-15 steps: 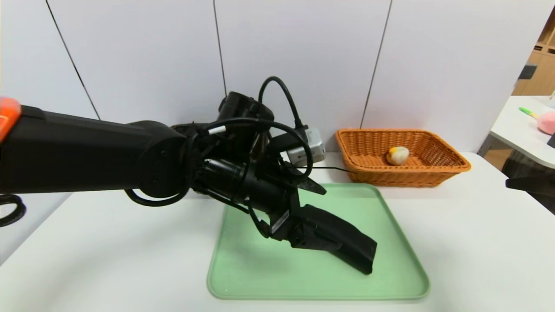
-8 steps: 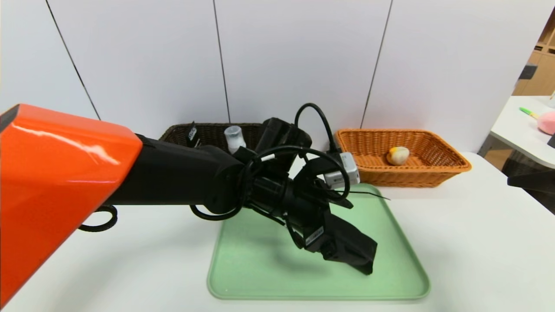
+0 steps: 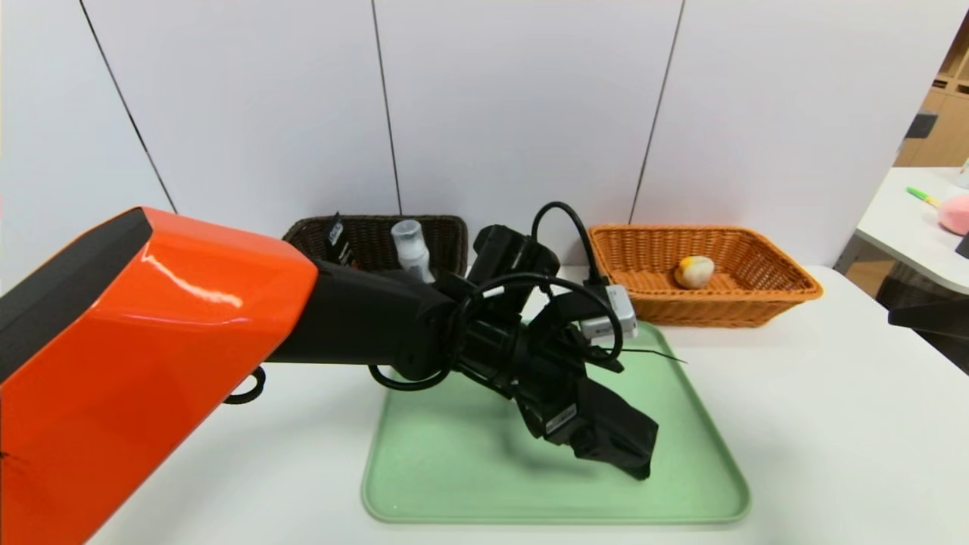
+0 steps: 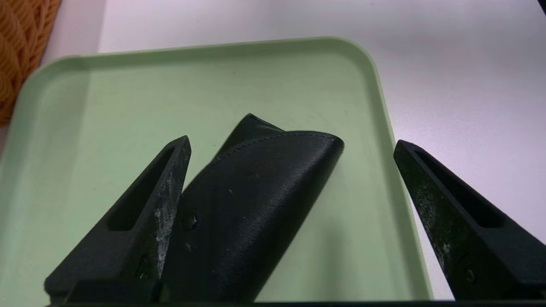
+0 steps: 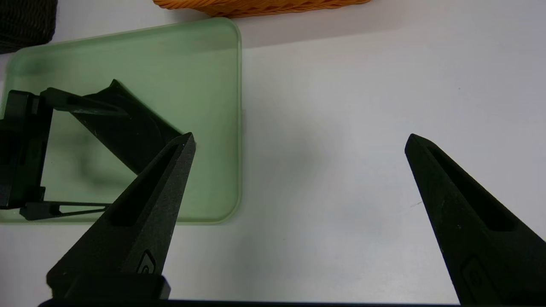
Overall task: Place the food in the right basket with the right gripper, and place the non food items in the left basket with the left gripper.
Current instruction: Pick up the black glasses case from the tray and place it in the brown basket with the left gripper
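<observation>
The white bench (image 3: 833, 424) carries the green tray (image 3: 454, 484), where the black pouch (image 4: 256, 200) lies for collection. Over it the left tool (image 4: 294, 153) has been lowered, spread, straddling it ungripped. The right tool (image 5: 298, 145) is parked, spread, empty. The food (image 3: 694, 271) is seen in the right basket (image 3: 787, 291).

Black pouch (image 4: 251, 204) between spread jaws

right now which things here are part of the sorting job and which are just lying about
Job:
pouch on tray
bun in orange basket
bottle, tube in brown basket
left hand
right hand

Lying about:
pink thing on side table
</observation>
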Controlling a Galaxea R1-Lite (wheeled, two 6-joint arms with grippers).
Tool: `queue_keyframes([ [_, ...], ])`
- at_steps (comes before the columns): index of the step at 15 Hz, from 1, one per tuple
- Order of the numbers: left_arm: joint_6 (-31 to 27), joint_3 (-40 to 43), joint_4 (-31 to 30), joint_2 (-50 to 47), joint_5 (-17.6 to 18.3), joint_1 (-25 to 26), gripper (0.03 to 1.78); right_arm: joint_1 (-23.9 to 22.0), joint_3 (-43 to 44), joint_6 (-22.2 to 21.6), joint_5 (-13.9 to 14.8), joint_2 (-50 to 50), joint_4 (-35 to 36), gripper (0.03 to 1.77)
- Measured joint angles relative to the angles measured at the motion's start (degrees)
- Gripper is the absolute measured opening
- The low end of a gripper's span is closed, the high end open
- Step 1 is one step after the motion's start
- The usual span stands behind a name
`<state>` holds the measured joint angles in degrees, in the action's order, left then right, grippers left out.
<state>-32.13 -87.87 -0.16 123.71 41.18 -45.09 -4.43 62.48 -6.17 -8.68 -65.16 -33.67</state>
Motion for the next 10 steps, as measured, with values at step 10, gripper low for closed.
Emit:
queue_keyframes([
  [10, -3.11, -3.47, 0.09, 5.12, -0.28, 1.46, 1.69, 0.38, -0.13, -1.33, -0.38, 1.77, -0.04, 1.70],
])
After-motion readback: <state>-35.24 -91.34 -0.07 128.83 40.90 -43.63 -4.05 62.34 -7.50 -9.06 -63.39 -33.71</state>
